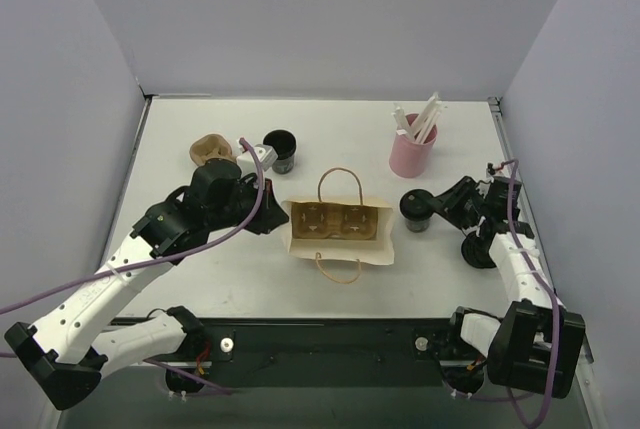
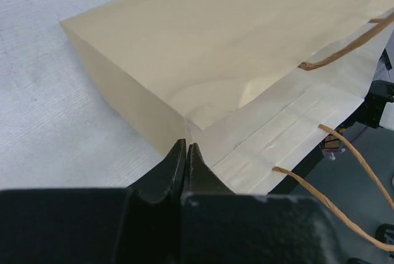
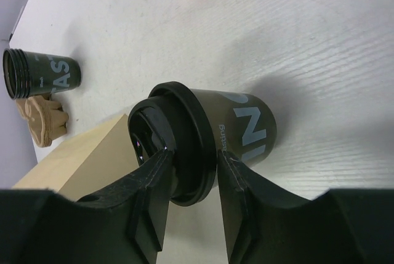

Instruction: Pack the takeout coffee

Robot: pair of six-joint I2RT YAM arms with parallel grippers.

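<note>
Left claw (image 2: 186, 146) pinches the cream paper bag (image 2: 203, 61); right claw (image 3: 194, 156) opens by the dark lidded cup (image 3: 246, 132) at its three o'clock, best lifted level.

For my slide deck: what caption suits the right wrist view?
Right gripper opens by the lidded coffee cup, paper bag corner alongside.

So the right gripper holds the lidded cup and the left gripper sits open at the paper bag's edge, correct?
Not quite: the left gripper is shut, pinching the edge of the paper bag, per the left wrist view. The right gripper does not yet hold the lidded cup.
</note>
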